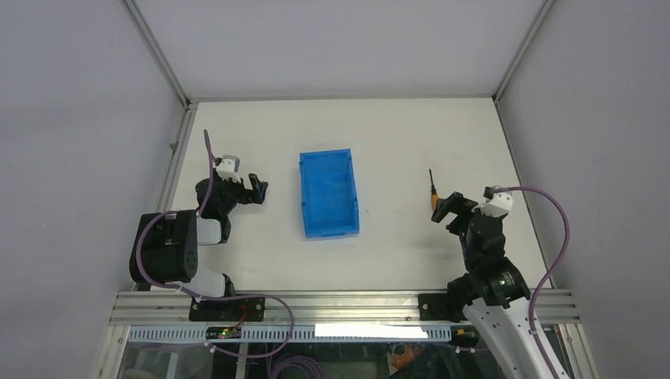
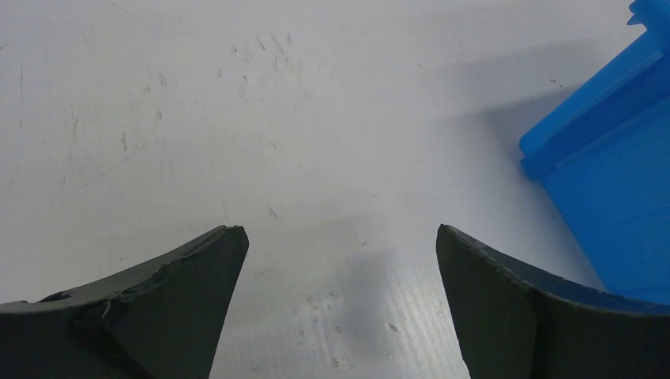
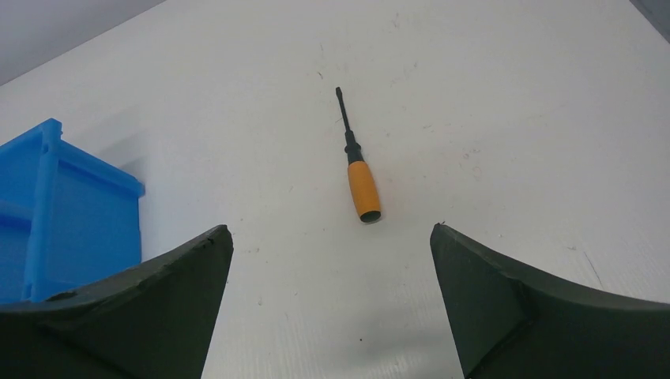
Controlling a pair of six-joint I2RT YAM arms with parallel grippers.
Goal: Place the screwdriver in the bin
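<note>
White tabletop point(image 1: 411, 134), grey walls on all sides. My right gripper point(image 3: 328, 237) sits well above table, fingers spread wide. Screwdriver point(image 3: 352, 155) lies flat on table just ahead of my right fingertips, not touching them, orange handle toward me, dark shaft pointing away. Bin point(image 1: 329, 193) stands mid-table between my two arms, well left of screwdriver. My left gripper point(image 2: 340, 237) likewise spread, over bare table near bin's left side. Bin corner shows at right edge of left wrist view.
</note>
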